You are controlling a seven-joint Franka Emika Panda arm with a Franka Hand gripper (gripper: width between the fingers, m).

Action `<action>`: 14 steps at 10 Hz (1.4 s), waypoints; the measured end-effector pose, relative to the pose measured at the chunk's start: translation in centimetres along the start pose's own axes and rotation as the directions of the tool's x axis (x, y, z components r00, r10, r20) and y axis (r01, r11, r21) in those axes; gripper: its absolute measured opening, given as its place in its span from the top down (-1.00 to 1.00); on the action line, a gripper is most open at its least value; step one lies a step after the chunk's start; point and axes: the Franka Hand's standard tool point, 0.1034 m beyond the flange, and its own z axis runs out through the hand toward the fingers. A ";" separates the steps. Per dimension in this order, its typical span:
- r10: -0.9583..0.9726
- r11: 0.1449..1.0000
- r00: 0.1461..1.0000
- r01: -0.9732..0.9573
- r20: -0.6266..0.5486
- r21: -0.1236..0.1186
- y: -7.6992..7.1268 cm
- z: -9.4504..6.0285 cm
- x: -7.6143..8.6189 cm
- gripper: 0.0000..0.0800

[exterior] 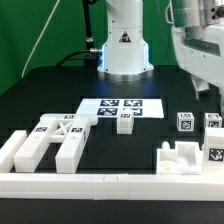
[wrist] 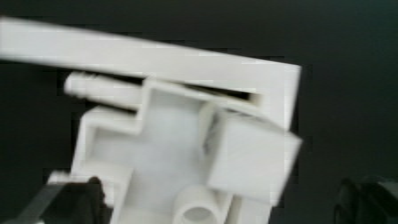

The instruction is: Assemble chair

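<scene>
Claw (wrist: 222,198) released: fingertips (wrist: 68,196) stand wide apart, gripping nothing. Under it lies a white pegged part (wrist: 178,140). The view is blurred, so contact cannot be told.

The chair (exterior: 55,140) is unassembled, its pieces loose around the marker board (exterior: 120,106):
- The frame piece (exterior: 45,138) is at the board's exterior-view left, nearer the camera.
- The small block (exterior: 124,123) is at the board's near edge.
- Two tagged blocks (exterior: 185,122) are at the board's exterior-view right.
- The slotted piece (exterior: 178,158) is in front of those blocks.

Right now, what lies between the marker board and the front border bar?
In the exterior view, one small white block sits just in front of the marker board; beyond it only bare black table reaches the border bar.
</scene>
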 end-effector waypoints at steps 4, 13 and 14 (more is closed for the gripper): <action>-0.270 0.963 0.963 0.270 -0.005 0.000 0.2 0.4 -0.2 -0.62; -0.954 0.295 0.298 0.952 0.031 -0.082 5.8 1.9 2.8 -0.62; -0.951 0.304 0.308 0.949 0.032 -0.082 5.8 1.9 2.8 -0.62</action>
